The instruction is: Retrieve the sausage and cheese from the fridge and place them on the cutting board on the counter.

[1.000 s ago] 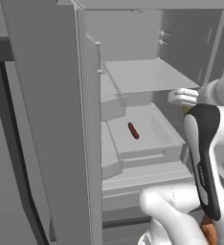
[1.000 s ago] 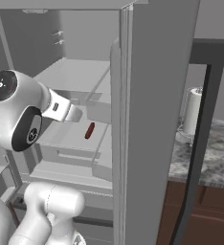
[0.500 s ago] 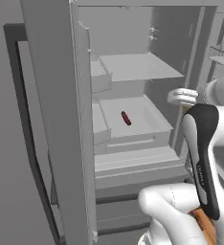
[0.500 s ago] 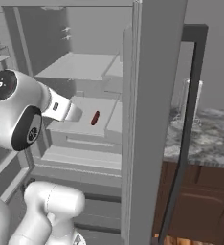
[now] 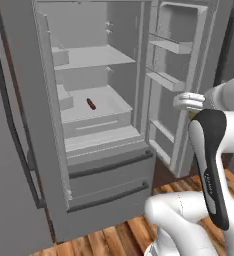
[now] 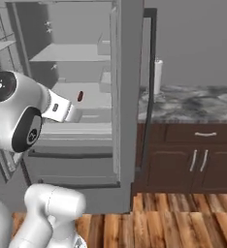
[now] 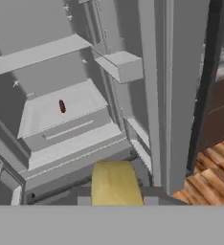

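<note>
Inside the open fridge (image 5: 104,165), the slim dark red-brown sausage (image 5: 91,104) lies flat.

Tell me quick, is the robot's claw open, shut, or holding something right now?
Gripper: shut on a pale yellow block, apparently the cheese.

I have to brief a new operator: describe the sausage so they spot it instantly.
Start at the tall grey fridge, standing with both doors open. Inside it, find the pale tray-like drawer under the middle shelf. The sausage lies on it, a slim dark red-brown cylinder, the one dark thing among grey surfaces.
</note>
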Robot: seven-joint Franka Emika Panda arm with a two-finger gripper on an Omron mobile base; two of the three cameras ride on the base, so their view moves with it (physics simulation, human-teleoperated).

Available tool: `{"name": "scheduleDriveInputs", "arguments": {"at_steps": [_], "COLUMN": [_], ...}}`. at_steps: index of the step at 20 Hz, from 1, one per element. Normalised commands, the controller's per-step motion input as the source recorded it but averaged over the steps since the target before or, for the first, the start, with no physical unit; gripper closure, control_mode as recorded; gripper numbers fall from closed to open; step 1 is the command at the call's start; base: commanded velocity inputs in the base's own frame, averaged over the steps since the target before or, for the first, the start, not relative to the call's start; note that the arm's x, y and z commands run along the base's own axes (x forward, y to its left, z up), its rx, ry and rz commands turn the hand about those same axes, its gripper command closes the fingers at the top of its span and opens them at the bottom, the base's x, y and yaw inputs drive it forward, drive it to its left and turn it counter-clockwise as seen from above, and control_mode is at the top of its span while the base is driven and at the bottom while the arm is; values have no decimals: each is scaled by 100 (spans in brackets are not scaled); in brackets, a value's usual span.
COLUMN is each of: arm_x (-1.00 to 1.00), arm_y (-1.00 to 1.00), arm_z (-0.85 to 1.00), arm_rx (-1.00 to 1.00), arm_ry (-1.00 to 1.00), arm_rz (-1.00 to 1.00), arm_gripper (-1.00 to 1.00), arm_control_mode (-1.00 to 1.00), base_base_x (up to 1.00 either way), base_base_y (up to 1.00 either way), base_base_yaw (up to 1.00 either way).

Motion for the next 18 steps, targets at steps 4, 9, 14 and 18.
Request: {"name": "scheduleDriveInputs", "arguments": {"at_steps": [4, 9, 14, 18], "arm_x": [0, 0, 0, 0], "arm_y": [0, 0, 0, 0], "arm_z": [0, 0, 0, 0], "arm_rx": [0, 0, 0, 0], "arm_ry": [0, 0, 0, 0], "arm_rz": [0, 0, 0, 0], "arm_gripper": [100, 100, 100, 100], "arm_control_mode": [100, 100, 100, 100], "base_base_x": [-90, -44, -34, -29], "base_base_y": [-8, -13, -7, -6], "base_base_yaw": [-54, -70, -72, -75]}}
